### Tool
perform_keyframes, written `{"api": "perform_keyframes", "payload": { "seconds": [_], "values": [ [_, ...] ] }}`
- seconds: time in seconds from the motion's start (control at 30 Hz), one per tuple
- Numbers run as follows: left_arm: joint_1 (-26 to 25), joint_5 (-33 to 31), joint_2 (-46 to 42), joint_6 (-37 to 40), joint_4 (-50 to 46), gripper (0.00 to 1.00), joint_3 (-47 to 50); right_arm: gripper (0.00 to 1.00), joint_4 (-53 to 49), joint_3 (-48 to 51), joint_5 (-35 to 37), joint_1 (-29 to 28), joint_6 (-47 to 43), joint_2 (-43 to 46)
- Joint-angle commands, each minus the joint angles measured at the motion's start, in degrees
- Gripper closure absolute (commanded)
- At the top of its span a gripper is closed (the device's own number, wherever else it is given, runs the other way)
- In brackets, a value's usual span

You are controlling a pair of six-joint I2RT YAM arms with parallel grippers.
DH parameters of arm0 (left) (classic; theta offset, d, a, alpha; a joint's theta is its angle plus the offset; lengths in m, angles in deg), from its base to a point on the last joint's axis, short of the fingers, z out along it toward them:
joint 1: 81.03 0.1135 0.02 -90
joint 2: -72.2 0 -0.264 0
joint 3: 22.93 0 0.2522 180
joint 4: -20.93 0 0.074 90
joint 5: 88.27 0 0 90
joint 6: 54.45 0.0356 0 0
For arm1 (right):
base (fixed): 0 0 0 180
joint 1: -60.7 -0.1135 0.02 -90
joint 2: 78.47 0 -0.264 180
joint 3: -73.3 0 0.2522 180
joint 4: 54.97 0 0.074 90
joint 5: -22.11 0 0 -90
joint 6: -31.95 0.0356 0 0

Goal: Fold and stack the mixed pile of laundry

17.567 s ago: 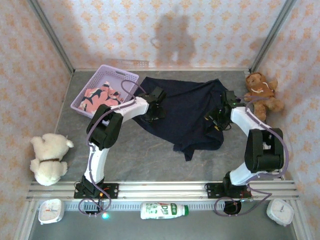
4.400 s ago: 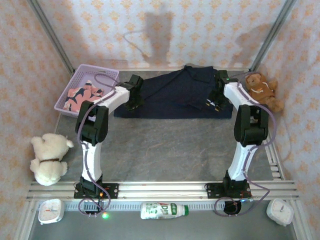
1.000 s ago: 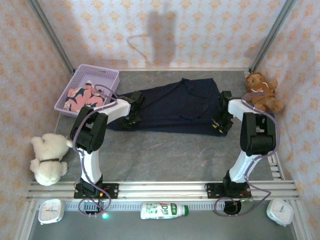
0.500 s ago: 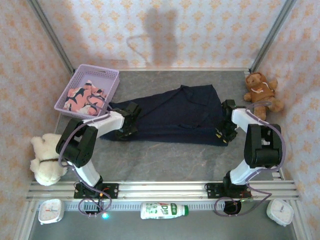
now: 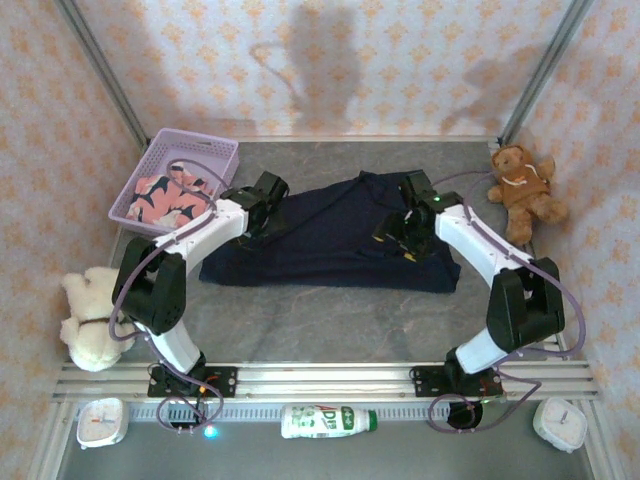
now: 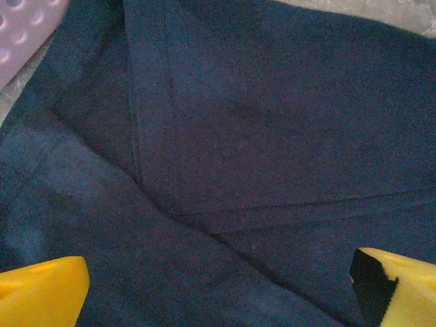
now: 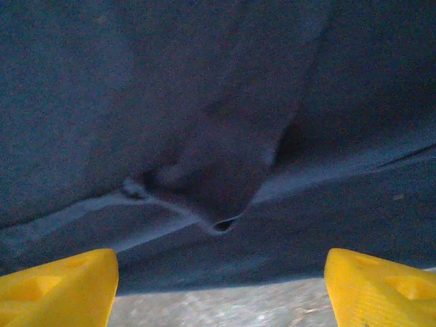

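Observation:
The large dark navy garment [image 5: 330, 240] lies folded and spread across the middle of the table, and it is the cloth [image 6: 259, 136] under the left wrist camera. My left gripper [image 5: 258, 222] hovers over its left part, open, its yellow fingertips [image 6: 41, 293] wide apart with nothing between them. My right gripper [image 5: 398, 240] is over the right part, also open [image 7: 218, 293], above a puckered fold [image 7: 218, 218] near the cloth's edge. The salmon-pink shark-print garment [image 5: 170, 195] lies in the lavender basket [image 5: 200, 140].
A brown teddy bear [image 5: 522, 190] sits at the right wall and a cream one [image 5: 95, 315] at the left. The basket's corner [image 6: 20, 27] is close to my left gripper. A bottle [image 5: 325, 420] and two small timers lie in front of the rail.
Both grippers have let go of the navy garment's front edge and lifted. The left one moved back a little; the right one swung left over the cloth. The garment now lies flat.

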Motion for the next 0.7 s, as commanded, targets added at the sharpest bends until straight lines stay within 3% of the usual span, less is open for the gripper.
{"api": "perform_keyframes", "payload": {
  "seconds": [0.0,0.17,0.23,0.33,0.47,0.67],
  "values": [
    [1.0,-1.43,1.39,0.2,-0.79,0.0,-1.25,0.21,2.45,0.22,-3.69,-1.35,4.72,-3.04],
    [1.07,-2.08,0.87,0.23,-2.02,0.0,-0.66,0.27,6.14,2.06,-5.29,-1.6,10.05,-5.54],
    [1.08,-2.39,-0.36,-0.23,-1.64,0.0,1.29,0.36,6.56,1.7,-4.25,-1.61,11.44,-7.03],
    [1.08,-2.79,-2.07,-0.78,-1.57,0.0,4.0,0.6,6.67,-0.27,-2.12,-1.5,12.46,-9.24],
    [1.12,-3.43,-3.78,-0.93,-1.92,0.0,6.4,1.0,6.6,-5.01,0.1,-1.48,11.84,-12.38],
    [1.12,-4.02,-4.69,-0.67,-2.29,0.0,7.34,1.0,5.51,-14.75,2.42,-1.74,6.67,-17.45]
  ]
}}
